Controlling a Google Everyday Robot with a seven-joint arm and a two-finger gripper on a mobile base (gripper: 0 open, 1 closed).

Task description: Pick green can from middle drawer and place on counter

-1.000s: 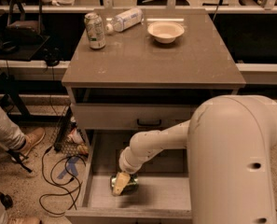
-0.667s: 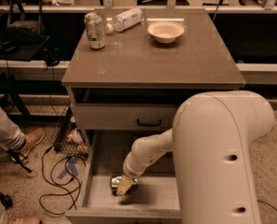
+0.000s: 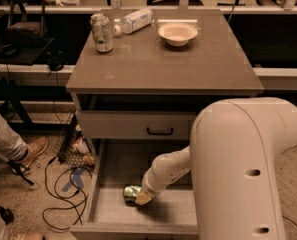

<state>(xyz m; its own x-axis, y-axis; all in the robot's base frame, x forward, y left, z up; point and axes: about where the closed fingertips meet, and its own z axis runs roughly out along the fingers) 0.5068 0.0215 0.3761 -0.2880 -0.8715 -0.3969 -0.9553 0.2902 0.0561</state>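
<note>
The green can (image 3: 131, 193) lies on its side on the pale bottom of the open middle drawer (image 3: 115, 212), near the drawer's front left. My gripper (image 3: 142, 198) reaches down into the drawer at the can's right end and touches it. The white arm covers the right half of the drawer. The counter (image 3: 168, 59) is the grey-brown cabinet top above.
On the counter stand a taller whitish-green can (image 3: 102, 32), a plastic bottle lying down (image 3: 134, 21) and a white bowl (image 3: 177, 33). A shallower drawer front with a black handle (image 3: 160, 131) is above the open drawer. Cables (image 3: 63, 194) and a person's leg (image 3: 8, 144) are at the left.
My gripper has moved slightly to the right in the drawer, closing up on the can. The arm's big housing now fills more of the lower right.
</note>
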